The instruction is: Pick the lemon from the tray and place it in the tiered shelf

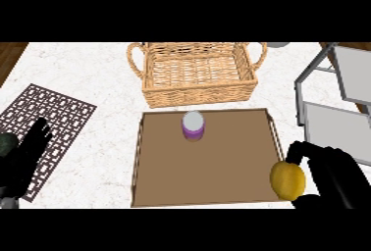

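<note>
Right hand at the lower right, fingers and thumb curled round the lemon, clamped on it. Lemon held at the right rim of the brown tray, overlapping that rim. Purple-and-white cup upright on the tray's far part, well apart from the lemon. Wicker basket beyond the tray, near its far edge. Tiered shelf with grey panels at the right edge, just beyond the right hand. Left hand at the lower left over a patterned mat, fingers straight and apart, holding nothing.
</note>
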